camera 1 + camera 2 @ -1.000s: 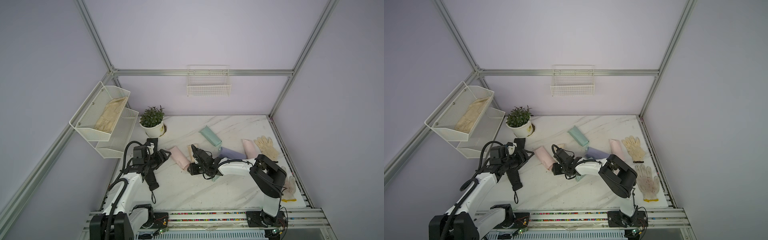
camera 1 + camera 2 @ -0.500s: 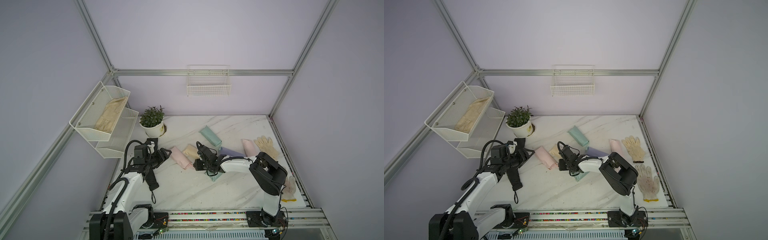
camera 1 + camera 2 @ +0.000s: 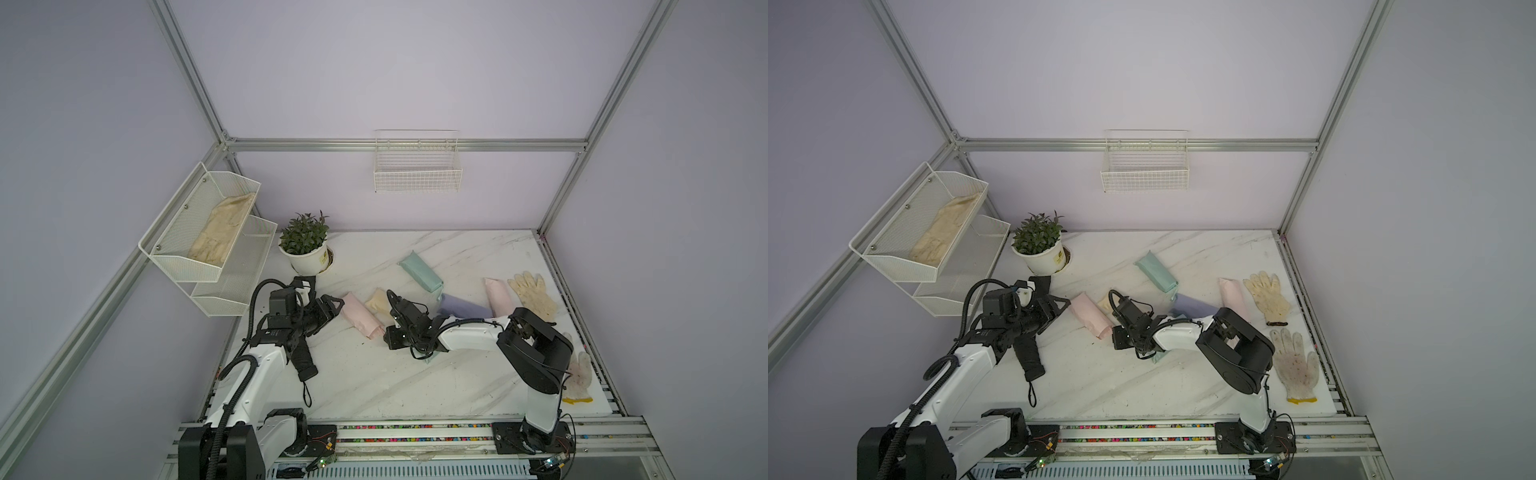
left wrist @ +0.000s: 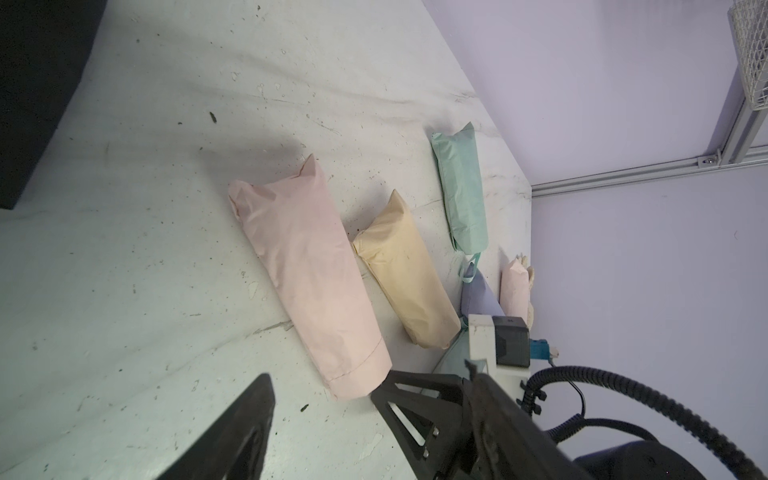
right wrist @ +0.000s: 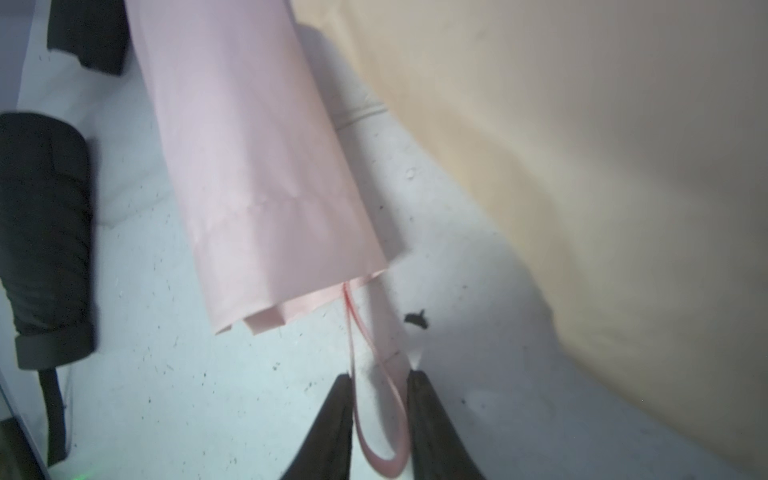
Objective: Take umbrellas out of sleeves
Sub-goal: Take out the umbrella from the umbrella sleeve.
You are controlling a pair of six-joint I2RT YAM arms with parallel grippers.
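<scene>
A pink sleeve (image 3: 361,316) (image 4: 307,274) lies left of centre with its umbrella inside. The umbrella's pink wrist loop (image 5: 374,399) trails from the sleeve's hemmed open end (image 5: 286,266). My right gripper (image 5: 380,376) (image 3: 390,332) sits at that end, its jaws a narrow gap apart with the loop between them. My left gripper (image 4: 320,384) (image 3: 332,305) stands open and empty at the sleeve's other end. Yellow (image 3: 378,305), mint (image 3: 419,272), lilac (image 3: 461,307) and a second pink sleeve (image 3: 498,297) lie filled further right. A bare black umbrella (image 3: 301,357) lies under my left arm.
A potted plant (image 3: 305,245) stands at the back left, beside a white mesh rack (image 3: 208,232) holding a beige cloth. A wire basket (image 3: 417,166) hangs on the back wall. Cream gloves (image 3: 1266,297) (image 3: 1298,365) lie along the right edge. A black fabric piece (image 3: 305,282) lies behind my left gripper.
The right gripper's jaws have narrowed around the pink loop. Its wrist swung right, uncovering the yellow sleeve, then returned to the pink sleeve's open end. The left arm has not moved.
</scene>
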